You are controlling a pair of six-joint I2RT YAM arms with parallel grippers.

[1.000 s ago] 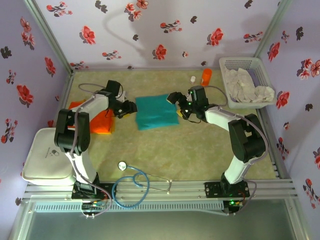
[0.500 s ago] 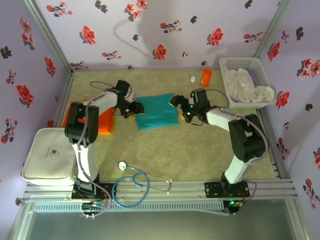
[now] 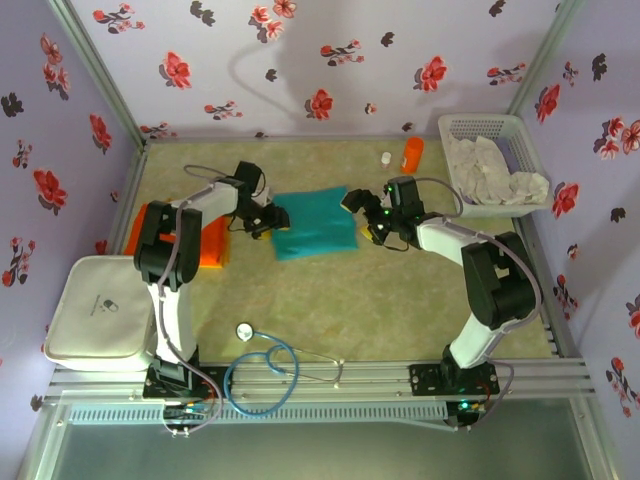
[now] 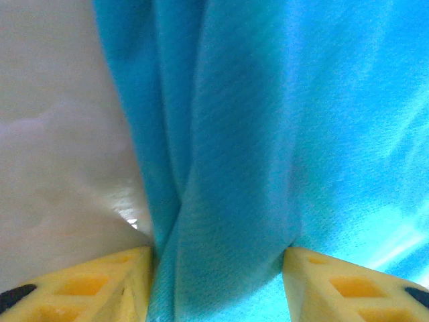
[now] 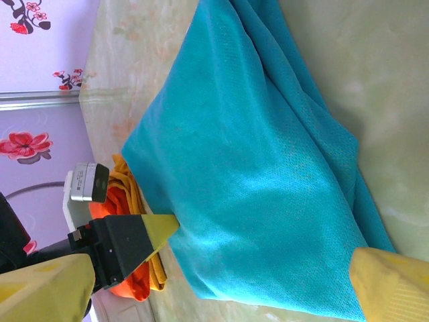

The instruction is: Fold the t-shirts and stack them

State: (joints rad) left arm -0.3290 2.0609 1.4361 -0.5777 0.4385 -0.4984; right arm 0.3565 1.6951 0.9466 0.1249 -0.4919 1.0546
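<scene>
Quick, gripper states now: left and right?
Left gripper: half open, closing on a bunched fold of the teal t-shirt.
Right gripper: open wide at the right edge of the teal t-shirt, holding nothing.

Table (image 3: 350,300): mottled beige-green top. Lying on it:
- teal t-shirt (image 3: 313,222), folded, upper centre
- orange t-shirt (image 3: 210,247), left of the teal one, partly covered by an arm
- white basket (image 3: 480,125), upper right, holding pale cloths
- orange cylinder (image 3: 413,153) and small white item (image 3: 386,158), far edge
- stethoscope (image 3: 265,365), lower centre
</scene>
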